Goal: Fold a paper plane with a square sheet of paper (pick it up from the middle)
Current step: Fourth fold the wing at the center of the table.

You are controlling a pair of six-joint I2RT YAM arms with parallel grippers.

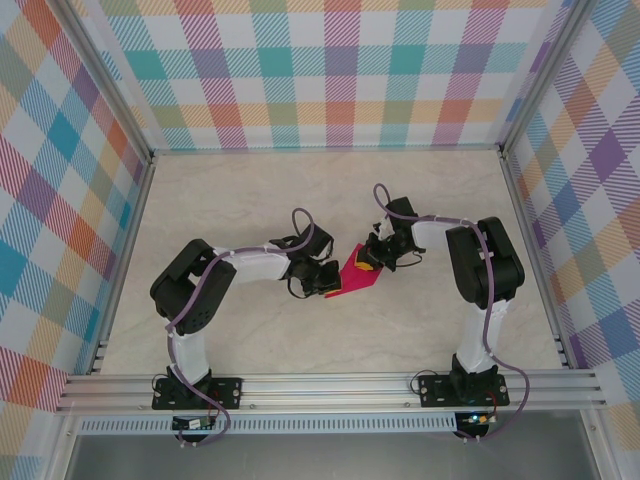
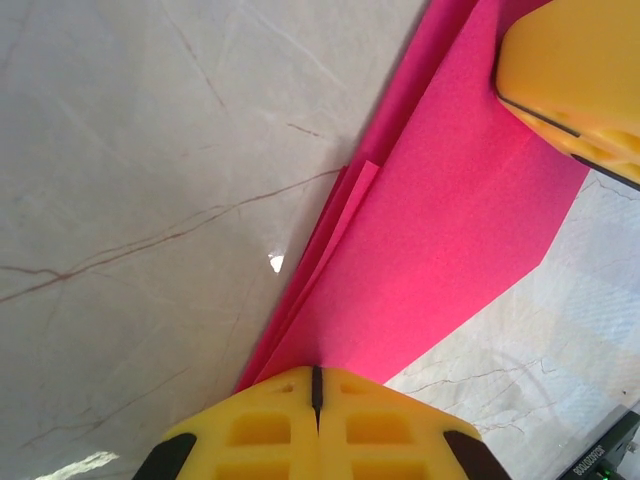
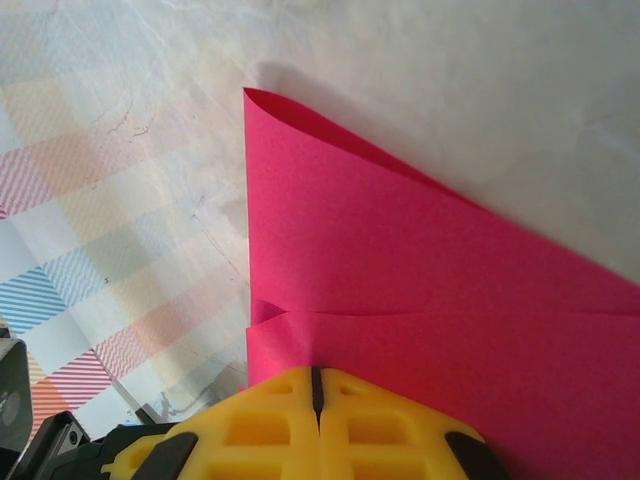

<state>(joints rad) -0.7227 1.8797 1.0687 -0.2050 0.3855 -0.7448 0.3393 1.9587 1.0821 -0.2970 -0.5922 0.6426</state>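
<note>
Sheet (image 1: 360,272), magenta and partly folded in layers, sits mid-desk (image 1: 250,200) between both arms, long axis running near-left to far-right. The left fingers (image 2: 270,430) are closed on its near-left end and the right fingers (image 3: 260,420) are shut and press on top of the sheet, in from its edges. Both arms are judged equally near.

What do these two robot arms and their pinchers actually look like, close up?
The left arm and right arm share chunky black joints and white links, with a lilac cable looping along each. The left gripper and right gripper have bright yellow fingers with moulded rectangular pockets and black side inserts.
</note>
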